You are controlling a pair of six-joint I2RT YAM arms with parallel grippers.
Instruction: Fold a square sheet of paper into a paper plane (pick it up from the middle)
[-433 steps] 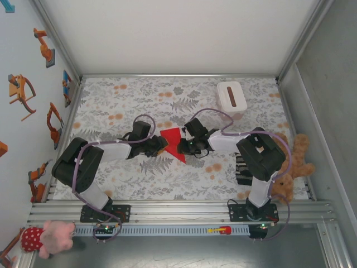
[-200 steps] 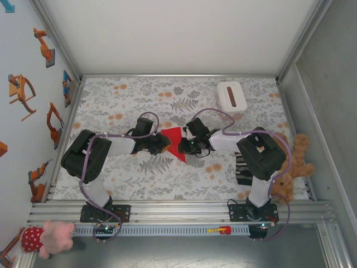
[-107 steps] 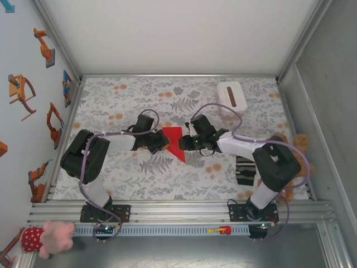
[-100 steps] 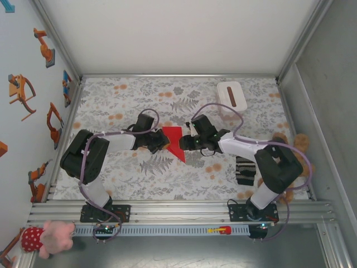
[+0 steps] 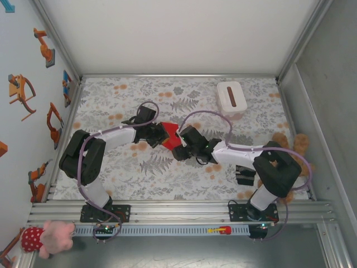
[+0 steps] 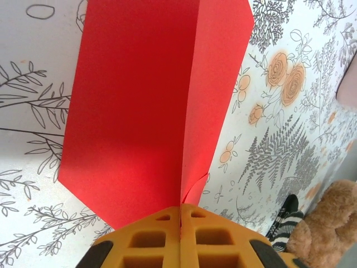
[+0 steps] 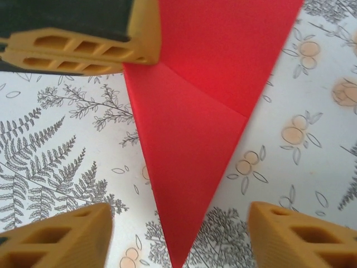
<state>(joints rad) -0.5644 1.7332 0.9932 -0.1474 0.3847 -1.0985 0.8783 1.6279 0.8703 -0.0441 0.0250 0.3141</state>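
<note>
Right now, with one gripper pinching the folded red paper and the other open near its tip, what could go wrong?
The left gripper pinches the folded red paper sheet only at one end, where a small curl shows; a tug might tear it or let it slip. The right gripper stands open astride the sharp tip; closing off-centre could crumple the tip or skew the crease.

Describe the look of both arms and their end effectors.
Left arm and right arm: white links, black joints, a purple cable looping along each. Left end effector and right end effector: orange-yellow fingers with rectangular cut-outs.
</note>
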